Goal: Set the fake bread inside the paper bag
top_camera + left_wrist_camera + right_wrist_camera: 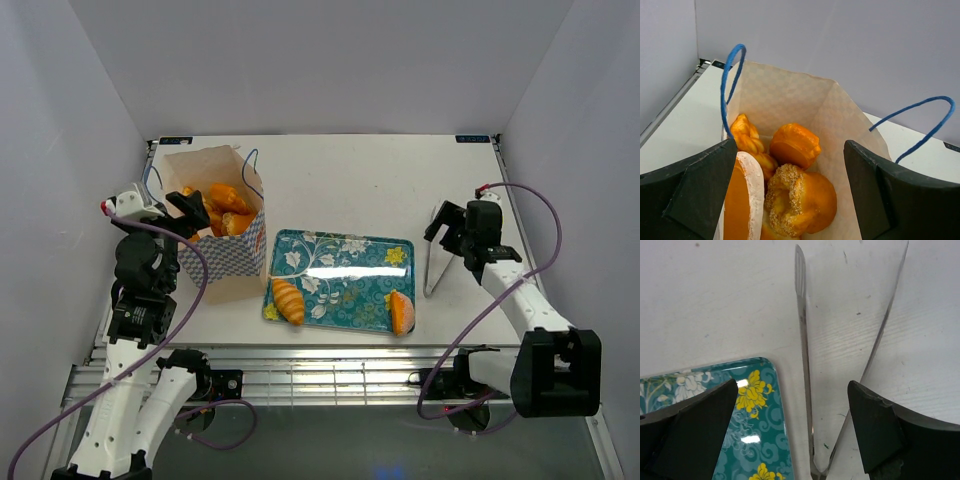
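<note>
The paper bag (225,265) stands upright at the left with several pieces of fake bread (226,203) inside. In the left wrist view the bag's (790,95) inside holds a sugared ring doughnut (785,197), a round bun (795,145) and a braided piece (746,136). My left gripper (186,207) (790,145) hangs open over the bag's mouth, holding nothing. On the teal tray (345,275) lie a croissant (288,300) and a bun (402,312). My right gripper (446,226) (792,385) is open above the table right of the tray.
Metal tongs (431,262) (804,355) lie flat on the table just right of the tray's corner (765,405), under the right gripper. The bag's blue cord handles (730,85) stick up. White walls enclose the table on three sides.
</note>
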Controlling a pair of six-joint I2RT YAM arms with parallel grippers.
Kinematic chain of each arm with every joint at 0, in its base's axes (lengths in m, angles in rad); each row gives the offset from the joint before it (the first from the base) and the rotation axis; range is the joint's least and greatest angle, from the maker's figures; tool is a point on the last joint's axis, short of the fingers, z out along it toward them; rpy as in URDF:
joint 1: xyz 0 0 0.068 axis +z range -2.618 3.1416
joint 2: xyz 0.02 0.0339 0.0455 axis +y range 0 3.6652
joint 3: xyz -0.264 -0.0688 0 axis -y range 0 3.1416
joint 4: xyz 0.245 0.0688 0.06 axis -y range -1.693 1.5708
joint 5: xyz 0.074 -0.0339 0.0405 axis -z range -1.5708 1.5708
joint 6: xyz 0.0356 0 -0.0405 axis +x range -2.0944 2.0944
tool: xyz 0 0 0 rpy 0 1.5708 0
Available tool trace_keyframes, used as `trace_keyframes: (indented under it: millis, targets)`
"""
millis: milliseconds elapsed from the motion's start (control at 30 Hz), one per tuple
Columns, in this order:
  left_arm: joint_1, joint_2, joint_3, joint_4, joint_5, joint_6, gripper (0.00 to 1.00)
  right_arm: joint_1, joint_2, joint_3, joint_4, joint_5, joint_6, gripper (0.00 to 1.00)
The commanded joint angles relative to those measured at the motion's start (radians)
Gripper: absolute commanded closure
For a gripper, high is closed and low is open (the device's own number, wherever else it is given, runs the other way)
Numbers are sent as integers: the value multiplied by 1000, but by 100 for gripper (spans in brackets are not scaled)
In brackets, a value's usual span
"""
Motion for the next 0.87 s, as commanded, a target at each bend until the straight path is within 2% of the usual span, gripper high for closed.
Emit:
trace_keyframes:
  millis: [0, 33, 67, 133, 300, 467, 833]
  targets:
    - [-9, 0, 9, 20, 70, 12, 2, 19, -89, 73, -3, -45, -80, 4]
    - [-10, 0, 9, 21, 82, 12, 2, 36, -141, 79, 1, -30, -92, 9]
    - [-13, -1, 9, 26, 105, 12, 2, 77, -165, 90, 14, -16, -119, 10]
    - [-18, -6, 6, 33, 120, 14, 2, 122, -218, 117, 12, 36, -143, 10]
    - [-33, -1, 2, 38, 124, 18, 2, 278, -232, 232, -71, 162, -207, 10]
    - [-50, 2, 0, 36, 110, 18, 2, 291, -245, 212, -115, 153, -210, 10]
    - [-58, 14, 0, 32, 85, 26, 2, 291, -275, 134, -95, 85, -229, 10]
